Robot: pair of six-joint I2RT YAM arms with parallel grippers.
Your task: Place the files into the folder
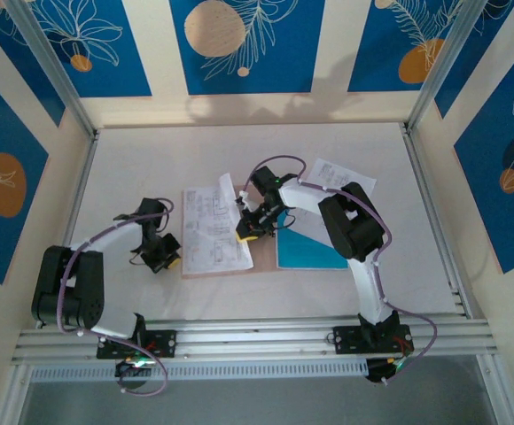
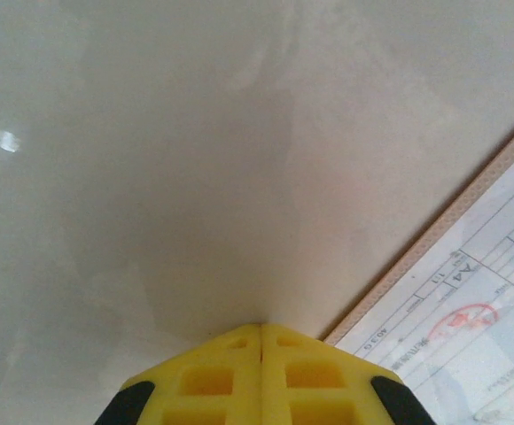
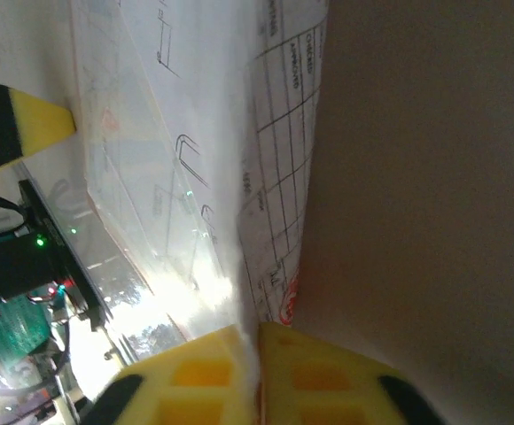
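Note:
The pinkish-tan folder [image 1: 218, 273] lies flat at the table's centre with white printed files [image 1: 207, 232] on top of it. My right gripper [image 1: 250, 223] is over their right edge, jaws pinched on a lifted white sheet [image 3: 275, 133] that curls upward. In the right wrist view the right gripper [image 3: 257, 329] has paper running between its yellow fingers. A teal-blue sheet [image 1: 307, 250] lies to the right of the folder, partly under the right arm. My left gripper [image 1: 162, 257] rests shut on bare table beside the folder's left edge [image 2: 443, 221]; the left gripper [image 2: 261, 326] holds nothing.
Another white printed sheet [image 1: 346, 177] lies at the back right, partly hidden by the right arm. Aluminium rails [image 1: 239, 332] run along the near edge, and upright posts stand at the back corners. Bare table [image 1: 239, 150] stretches behind the folder.

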